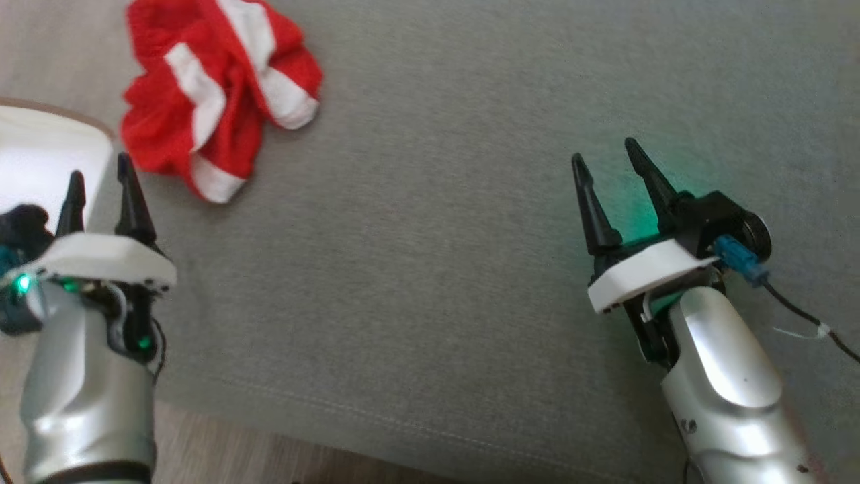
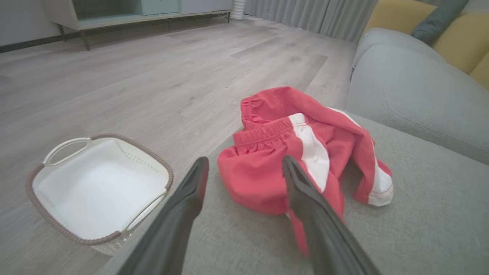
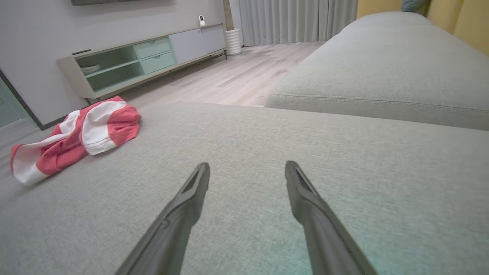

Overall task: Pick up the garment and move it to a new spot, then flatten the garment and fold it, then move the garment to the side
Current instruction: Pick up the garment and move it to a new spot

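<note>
Garment: crumpled at cushion corner; your left gripper and right gripper hover spread, empty, ready for pickup.

A crumpled red-and-white garment lies near the corner of the grey sofa seat.

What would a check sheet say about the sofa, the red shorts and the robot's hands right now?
Surface: grey sofa cushion, bare fabric.
Job's things: red-and-white garment, crumpled, near the cushion's left edge, untouched.
Clutter: white basket on the floor beside the sofa.
Grippers: left gripper open, short of the garment; right gripper open, over bare cushion.
Cables: black cable with blue plug at right wrist.
Surroundings: wood floor, low cabinet, grey curtains.
</note>
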